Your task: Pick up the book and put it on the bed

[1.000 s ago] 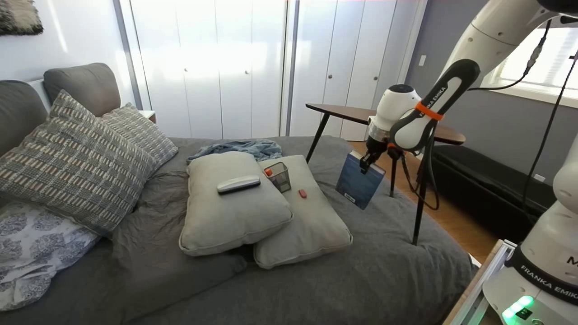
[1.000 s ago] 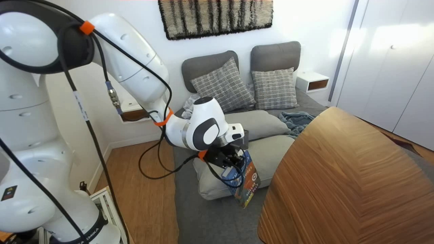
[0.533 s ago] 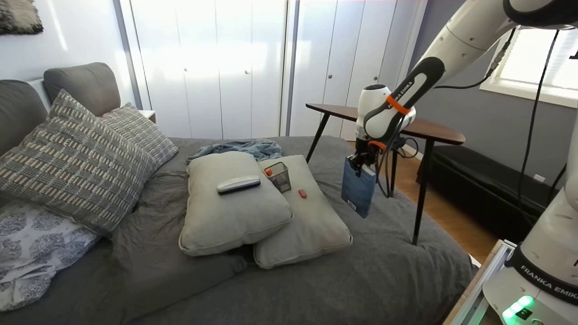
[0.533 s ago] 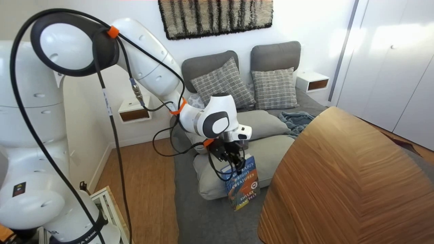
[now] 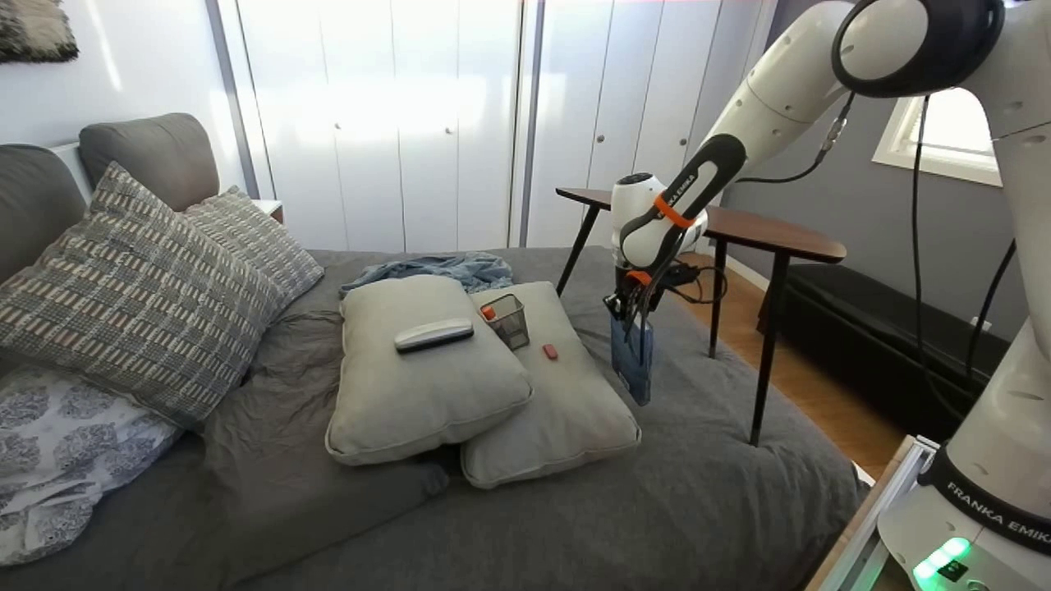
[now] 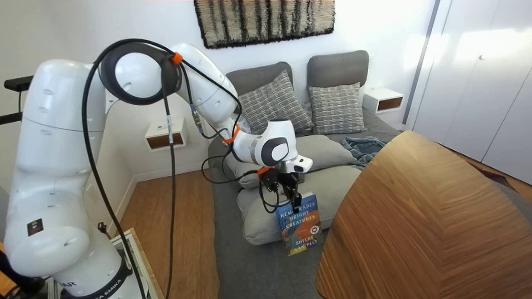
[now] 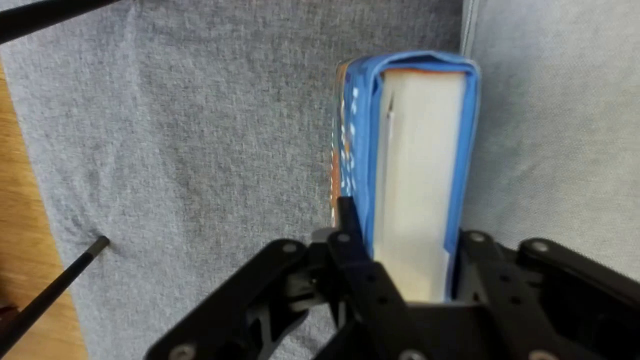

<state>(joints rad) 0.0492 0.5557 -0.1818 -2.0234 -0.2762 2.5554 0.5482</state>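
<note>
"Claw [image 7: 409, 230] holding anything?"
"Yes, the book [image 6: 300, 226], gripped near its top edge, lower middle of an exterior view."
"Touching the bed [image 6: 262, 276]?"
"Can't say; a pale cushion [image 6: 332, 189] lies behind."

Downward wrist view, 2 exterior views sharing bed [image 5: 542, 538]

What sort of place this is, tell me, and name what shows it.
Most likely a bedroom in a home: there is a large, grey-covered bed, patterned pillows propped at its head, and a small white nightstand on the wall beside it.
</note>
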